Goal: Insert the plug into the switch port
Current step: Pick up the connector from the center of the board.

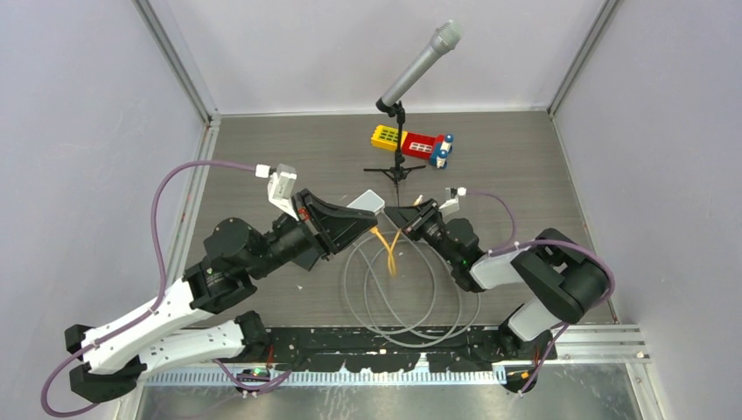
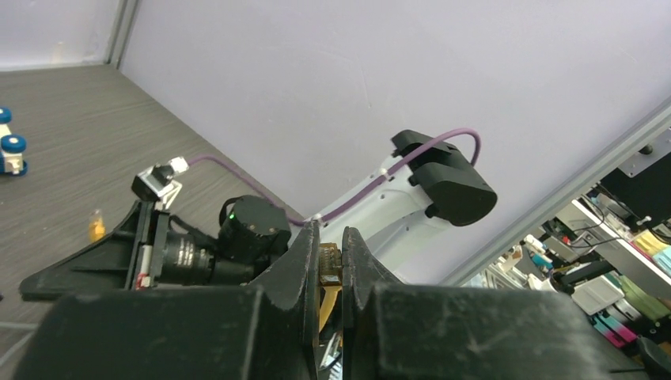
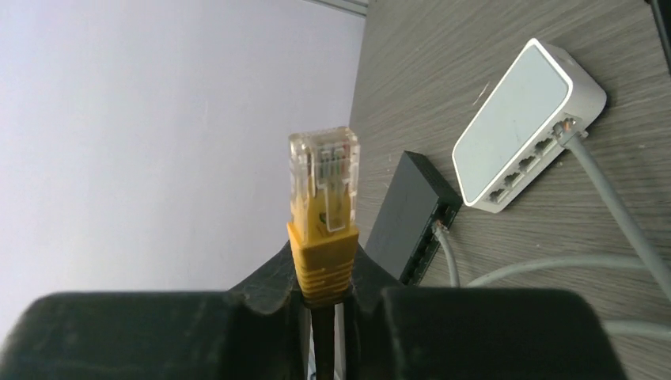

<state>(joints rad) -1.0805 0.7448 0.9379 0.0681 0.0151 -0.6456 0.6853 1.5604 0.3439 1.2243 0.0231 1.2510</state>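
Table [image 1: 490, 157] surface is cut off in both wrist views, and from above the two claws crowd mid-frame and hide the switch ports. Grey cables [image 1: 411, 297] loop at lower centre. At the upper right of the right wrist view lies the white switch [image 3: 526, 119], with the black switch [image 3: 411, 214] beside it, its lower end behind the right gripper [image 3: 323, 257]. That claw pinches the yellow boot of the plug [image 3: 323, 178], upright at centre. The left gripper [image 2: 330, 237] is nearly closed on the yellow cable [image 2: 324, 305], which is mostly hidden.
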